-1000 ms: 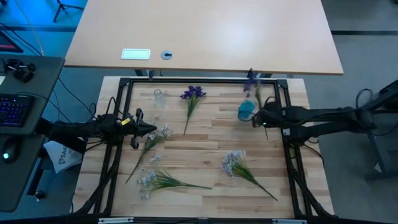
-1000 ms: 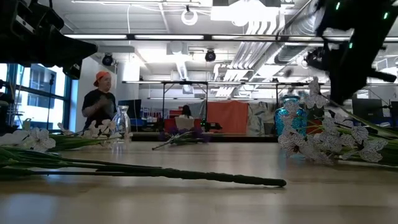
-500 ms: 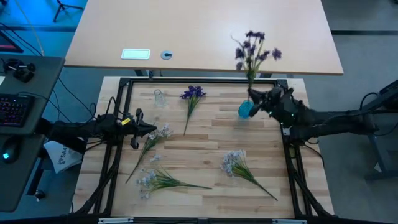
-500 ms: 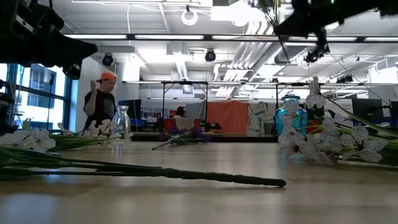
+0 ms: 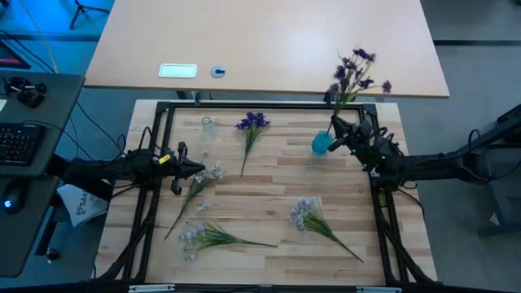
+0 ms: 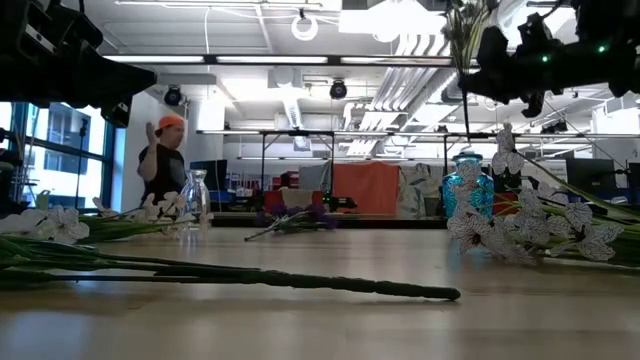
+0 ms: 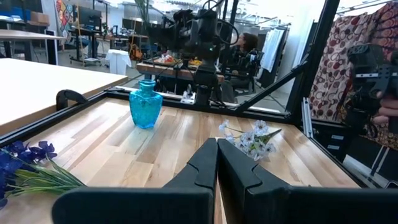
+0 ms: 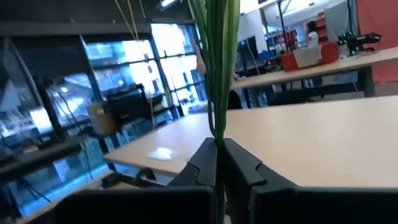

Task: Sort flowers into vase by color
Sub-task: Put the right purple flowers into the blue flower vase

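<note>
My right gripper (image 5: 334,130) is shut on a purple sprig, raised above the blue vase (image 5: 322,144). The sprig's blooms (image 5: 358,72) stand high over the far frame rail. A second purple sprig (image 5: 252,126) lies flat near the small clear vase (image 5: 208,128). Three whitish-blue sprigs lie on the wood: one (image 5: 202,181) by my left gripper (image 5: 201,170), one (image 5: 205,236) near the front, one (image 5: 313,216) at right. My left gripper (image 7: 217,146) is shut and well above the table. It does not touch the sprig near it. My right gripper pinches the purple sprig's green stem (image 8: 217,127) between its two fingers (image 8: 202,163), which lie roughly level and across the stem. The sprig is lifted clear and near upright, blooms on top. In the low view its thin lower end (image 6: 468,115) hangs over the blue vase (image 6: 466,185).
A black frame rail (image 5: 260,105) runs around the wooden work surface. A pale desk (image 5: 269,41) lies beyond the far edge. In the low view a person (image 6: 162,160) stands in the room behind. Bare wood (image 5: 277,175) lies between the sprigs.
My right gripper has risen from low beside the blue vase and turned. It carried the purple sprig up and swung it near upright. The blooms went from just behind the vase to high over the far rail, then drifted toward the table's right.
</note>
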Controlling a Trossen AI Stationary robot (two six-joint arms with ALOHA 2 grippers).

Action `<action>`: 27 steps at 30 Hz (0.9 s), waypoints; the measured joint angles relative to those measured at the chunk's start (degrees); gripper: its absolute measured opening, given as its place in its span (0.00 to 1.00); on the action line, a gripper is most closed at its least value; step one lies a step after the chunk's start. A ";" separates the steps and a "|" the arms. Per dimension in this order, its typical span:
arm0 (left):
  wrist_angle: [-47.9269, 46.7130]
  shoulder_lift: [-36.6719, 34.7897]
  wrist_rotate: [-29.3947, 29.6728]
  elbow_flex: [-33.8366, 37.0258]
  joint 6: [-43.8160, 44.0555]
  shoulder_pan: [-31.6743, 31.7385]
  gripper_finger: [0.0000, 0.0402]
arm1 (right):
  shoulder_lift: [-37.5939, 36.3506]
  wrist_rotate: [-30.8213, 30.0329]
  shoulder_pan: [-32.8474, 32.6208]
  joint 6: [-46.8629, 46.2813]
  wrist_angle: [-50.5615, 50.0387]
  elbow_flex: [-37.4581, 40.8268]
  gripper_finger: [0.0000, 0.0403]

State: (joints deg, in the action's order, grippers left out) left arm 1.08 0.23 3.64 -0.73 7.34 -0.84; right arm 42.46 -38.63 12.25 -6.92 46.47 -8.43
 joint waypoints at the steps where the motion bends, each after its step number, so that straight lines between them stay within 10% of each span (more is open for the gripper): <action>1: 0.01 0.00 0.01 0.00 0.01 0.01 0.00 | 0.19 0.13 0.41 0.25 -0.67 0.00 0.00; 27: 0.02 -0.01 0.00 0.00 0.01 0.01 0.00 | 7.04 6.29 6.50 -3.56 -2.04 -0.07 0.04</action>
State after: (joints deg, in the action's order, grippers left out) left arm 1.10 0.22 3.64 -0.73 7.34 -0.83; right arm 49.50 -32.34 18.74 -10.48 44.43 -8.49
